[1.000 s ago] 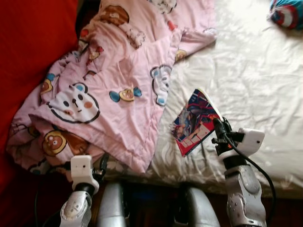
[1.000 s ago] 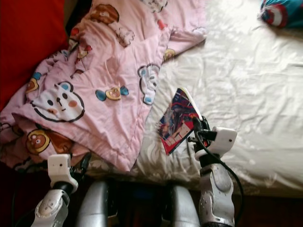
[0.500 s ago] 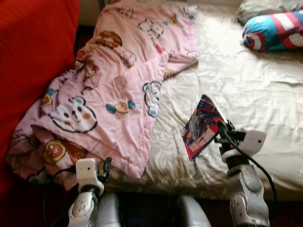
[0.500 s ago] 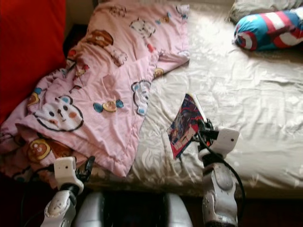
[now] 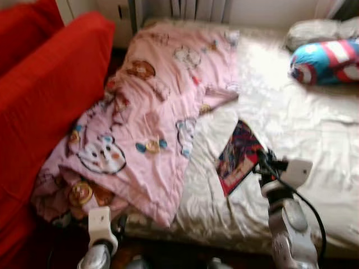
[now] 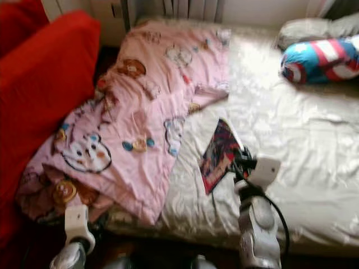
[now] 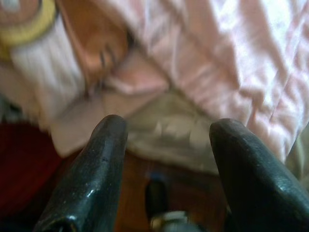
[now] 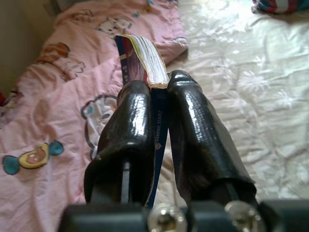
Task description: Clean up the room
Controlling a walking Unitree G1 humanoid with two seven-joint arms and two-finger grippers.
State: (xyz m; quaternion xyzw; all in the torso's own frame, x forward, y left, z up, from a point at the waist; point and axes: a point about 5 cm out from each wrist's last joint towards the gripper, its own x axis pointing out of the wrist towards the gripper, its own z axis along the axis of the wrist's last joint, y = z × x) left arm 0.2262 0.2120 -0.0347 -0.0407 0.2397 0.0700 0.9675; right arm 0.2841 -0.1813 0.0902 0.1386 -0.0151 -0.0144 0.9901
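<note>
A colourful comic book stands tilted above the cream bedsheet, lifted off it. My right gripper is shut on the book's lower edge; in the right wrist view the two black fingers clamp the book with its page edges showing above them. My left gripper hangs low at the bed's near left corner, open with nothing between its fingers, facing the hanging edge of the pink cartoon blanket.
A red armchair or cushion stands close on the left of the bed. A blue, red and white striped pillow and a grey pillow lie at the head of the bed, far right.
The camera has pulled back and tilted up, showing more of the bed and wall. My right gripper has raised the book off the sheet and keeps holding it.
</note>
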